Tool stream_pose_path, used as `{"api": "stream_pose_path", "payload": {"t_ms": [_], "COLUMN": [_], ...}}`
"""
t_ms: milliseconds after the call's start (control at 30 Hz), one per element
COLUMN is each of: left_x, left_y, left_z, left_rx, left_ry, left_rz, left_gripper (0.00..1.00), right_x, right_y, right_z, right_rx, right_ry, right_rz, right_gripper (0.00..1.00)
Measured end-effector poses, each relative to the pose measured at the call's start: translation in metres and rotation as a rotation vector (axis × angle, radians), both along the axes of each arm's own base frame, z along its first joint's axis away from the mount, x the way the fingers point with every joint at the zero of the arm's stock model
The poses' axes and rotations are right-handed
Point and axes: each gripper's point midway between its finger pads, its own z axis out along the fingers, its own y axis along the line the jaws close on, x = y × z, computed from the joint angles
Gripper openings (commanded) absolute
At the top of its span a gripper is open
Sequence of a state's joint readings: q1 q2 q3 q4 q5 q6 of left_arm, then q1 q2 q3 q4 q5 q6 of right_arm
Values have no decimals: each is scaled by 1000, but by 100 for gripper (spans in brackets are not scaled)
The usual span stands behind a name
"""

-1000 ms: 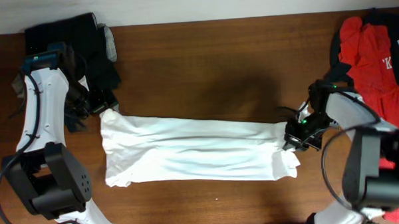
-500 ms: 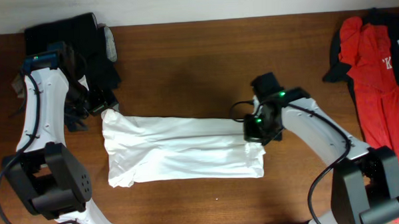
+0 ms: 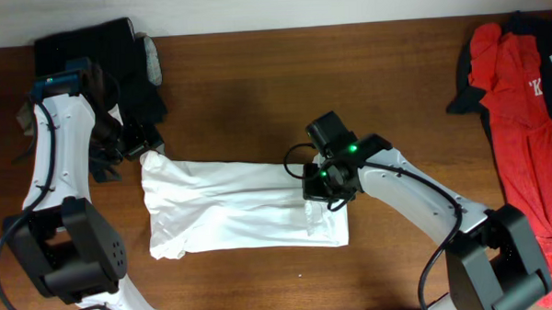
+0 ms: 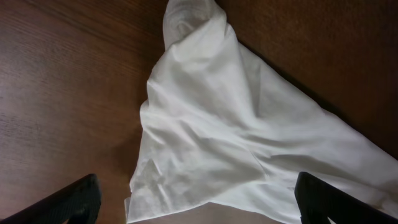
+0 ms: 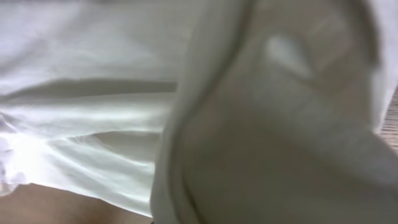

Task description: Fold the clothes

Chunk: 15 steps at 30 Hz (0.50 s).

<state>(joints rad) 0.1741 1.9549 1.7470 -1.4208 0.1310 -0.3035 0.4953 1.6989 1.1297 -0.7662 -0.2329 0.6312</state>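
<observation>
The white T-shirt [image 3: 232,212] lies as a long folded strip on the wooden table [image 3: 273,81]. My right gripper [image 3: 321,186] holds the shirt's right end raised over the strip, so that end doubles back to the left. In the right wrist view white fabric [image 5: 93,93] fills the frame and hides the fingers. My left gripper [image 3: 145,146] sits at the shirt's upper left corner. In the left wrist view its fingers [image 4: 199,208] are spread wide and empty, with the shirt corner [image 4: 236,124] lying just ahead.
A red and black garment [image 3: 518,91] lies at the right edge of the table. A pile of dark clothes [image 3: 97,46] sits at the back left, behind the left arm.
My right gripper has carried the shirt's right end well to the left, shortening the strip. The left arm has not moved.
</observation>
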Motion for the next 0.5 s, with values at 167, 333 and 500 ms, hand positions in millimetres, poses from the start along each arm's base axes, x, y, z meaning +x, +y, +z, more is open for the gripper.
{"api": "stream_pose_path", "payload": {"t_ms": [167,333,500], "left_x": [0,0,-2], "left_y": [0,0,0], "left_z": [0,0,0], "left_rx": [0,0,-1], "left_ry": [0,0,8], "left_rz": [0,0,0], "left_gripper": [99,99,99], "right_x": [6,4,4], "right_y": [12,46,57], "right_z": [3,10,7], "right_rx": [46,104,118], "right_ry": [-20,-72,-75], "right_rz": [-26,22,11], "right_gripper": [6,9,14]}}
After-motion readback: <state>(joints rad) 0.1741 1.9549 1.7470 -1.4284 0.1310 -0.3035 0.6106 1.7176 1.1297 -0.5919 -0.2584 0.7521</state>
